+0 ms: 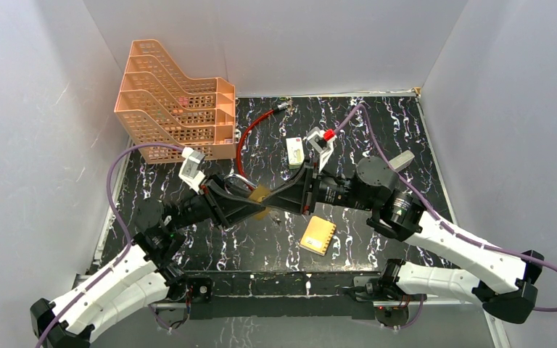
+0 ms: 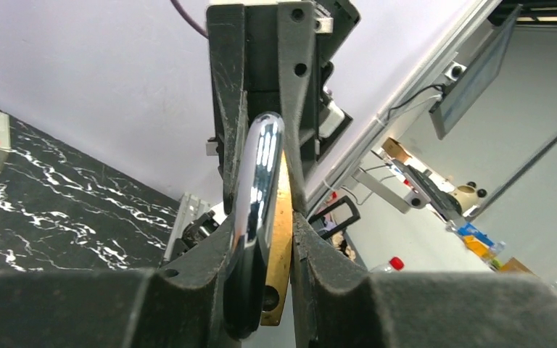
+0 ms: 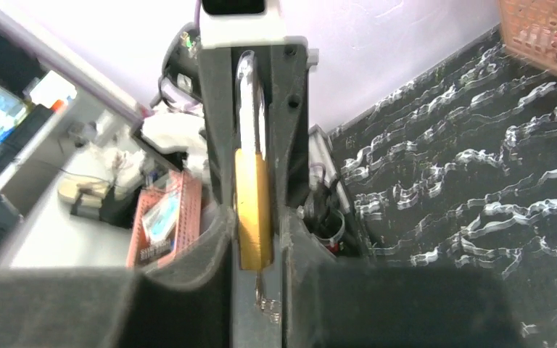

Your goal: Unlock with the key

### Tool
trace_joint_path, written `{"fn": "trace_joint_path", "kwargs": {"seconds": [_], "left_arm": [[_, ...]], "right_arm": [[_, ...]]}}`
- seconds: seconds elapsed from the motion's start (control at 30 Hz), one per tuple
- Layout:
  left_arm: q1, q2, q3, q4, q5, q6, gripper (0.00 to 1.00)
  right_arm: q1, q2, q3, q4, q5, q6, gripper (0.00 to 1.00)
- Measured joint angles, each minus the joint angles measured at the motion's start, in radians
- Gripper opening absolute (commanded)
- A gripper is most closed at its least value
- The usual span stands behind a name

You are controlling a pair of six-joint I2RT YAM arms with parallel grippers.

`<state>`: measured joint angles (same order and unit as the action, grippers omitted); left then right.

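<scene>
The brass padlock (image 1: 261, 196) hangs in mid-air between both arms over the middle of the table. My left gripper (image 2: 261, 217) is shut on it; the steel shackle (image 2: 257, 181) and the brass edge (image 2: 281, 239) sit between its fingers. My right gripper (image 3: 256, 217) comes from the opposite side, its fingers narrowed onto the lower end of the brass body (image 3: 254, 203). The key (image 3: 265, 299), a thin bit of metal, sticks out of the padlock's underside, deep between the right fingers. In the top view a small bit of the key shows.
Orange stacked trays (image 1: 174, 101) fill the back left corner. A red cable loop (image 1: 243, 141) lies beside them. A white box (image 1: 295, 152) sits behind the grippers, and a yellow spiral notebook (image 1: 318, 235) lies near the front. White walls close in the table.
</scene>
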<state>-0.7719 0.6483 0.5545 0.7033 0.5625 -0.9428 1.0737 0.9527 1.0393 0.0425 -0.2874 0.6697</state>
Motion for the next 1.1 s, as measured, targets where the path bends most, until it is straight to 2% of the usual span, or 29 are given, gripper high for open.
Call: {"fn": "trace_joint_path", "kwargs": {"seconds": [0.03, 0.1, 0.17, 0.23, 0.27, 0.33, 0.43, 0.53, 0.6, 0.73, 0.8, 0.87, 0.93, 1.1], "left_arm": [[0.0, 0.0, 0.0, 0.006, 0.003, -0.004, 0.04], [0.002, -0.006, 0.001, 0.007, 0.008, -0.023, 0.25], [0.001, -0.013, 0.002, 0.005, 0.0, -0.024, 0.27], [0.0, -0.025, 0.002, -0.009, -0.009, -0.014, 0.18], [-0.001, -0.034, 0.002, -0.021, -0.019, -0.01, 0.2], [-0.002, -0.045, 0.002, -0.038, -0.029, -0.008, 0.33], [-0.003, -0.059, 0.002, -0.042, -0.051, 0.004, 0.46], [-0.002, -0.087, 0.002, -0.048, -0.089, 0.017, 0.48], [-0.003, -0.106, 0.002, -0.065, -0.115, 0.024, 0.47], [-0.002, -0.146, 0.001, -0.096, -0.172, 0.036, 0.3], [-0.002, -0.163, -0.001, -0.103, -0.198, 0.039, 0.25], [-0.002, -0.166, -0.001, -0.101, -0.208, 0.04, 0.15], [-0.002, -0.159, -0.001, -0.097, -0.212, 0.035, 0.0], [-0.002, -0.14, -0.001, -0.077, -0.214, -0.007, 0.0]], "right_arm": [[-0.001, -0.002, -0.002, 0.008, -0.004, 0.004, 0.02], [-0.005, -0.008, -0.002, 0.029, -0.013, 0.0, 0.0], [-0.004, -0.011, -0.004, 0.034, -0.013, 0.0, 0.0], [-0.003, -0.011, -0.009, 0.036, -0.011, 0.008, 0.0], [-0.003, -0.011, -0.011, 0.037, -0.012, 0.011, 0.0], [-0.002, -0.011, -0.017, 0.05, -0.015, 0.011, 0.0], [0.0, -0.011, -0.025, 0.057, -0.023, 0.018, 0.0], [0.0, -0.011, -0.049, 0.054, -0.029, 0.031, 0.0], [0.002, -0.011, -0.059, 0.052, -0.034, 0.036, 0.0], [0.004, -0.027, -0.079, 0.061, -0.049, 0.05, 0.0], [0.006, -0.035, -0.085, 0.068, -0.056, 0.058, 0.0], [0.008, -0.043, -0.089, 0.073, -0.064, 0.068, 0.0], [0.008, -0.047, -0.095, 0.087, -0.071, 0.078, 0.0], [0.006, -0.049, -0.105, 0.105, -0.082, 0.085, 0.0]]}}
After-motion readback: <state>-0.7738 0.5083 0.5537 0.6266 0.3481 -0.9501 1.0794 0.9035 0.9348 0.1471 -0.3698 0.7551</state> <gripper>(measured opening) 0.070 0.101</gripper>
